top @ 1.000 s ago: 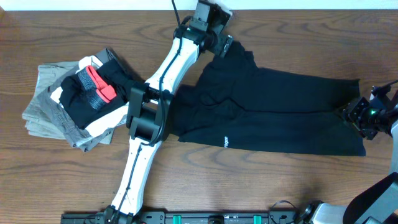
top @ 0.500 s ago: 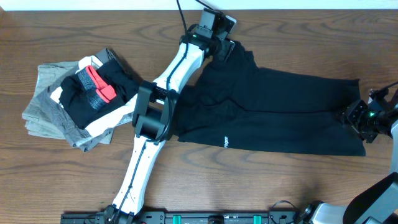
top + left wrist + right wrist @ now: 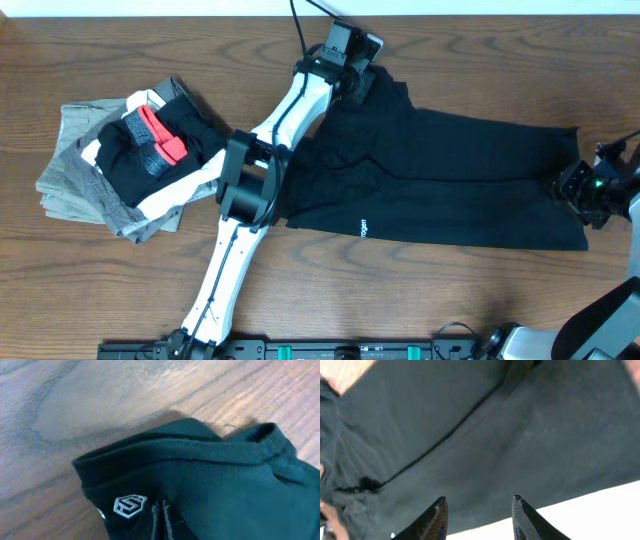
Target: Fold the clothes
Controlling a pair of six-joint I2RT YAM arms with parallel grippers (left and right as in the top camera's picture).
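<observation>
The clothes, a pair of black trousers, lie spread across the middle and right of the table, a small white logo (image 3: pixel 365 228) near the front edge. My left gripper (image 3: pixel 360 78) is at the trousers' far left corner, shut on a bunched fold of it. In the left wrist view the fingers (image 3: pixel 161 521) meet in the black fabric (image 3: pixel 225 490) beside a white hexagonal mark (image 3: pixel 130 506). My right gripper (image 3: pixel 572 188) is at the trousers' right edge. It stands open (image 3: pixel 479 498) over the fabric (image 3: pixel 470 420), gripping nothing.
A pile of folded gray and white garments (image 3: pixel 75 180) sits at the left, with a smaller black piece with a red patch (image 3: pixel 158 140) on top. My left arm (image 3: pixel 248 190) stretches diagonally past the trousers' left edge. Bare wood (image 3: pixel 450 300) lies in front.
The left gripper has shifted slightly right and down, and its jaws have shut on the trousers' corner. The right gripper has barely moved.
</observation>
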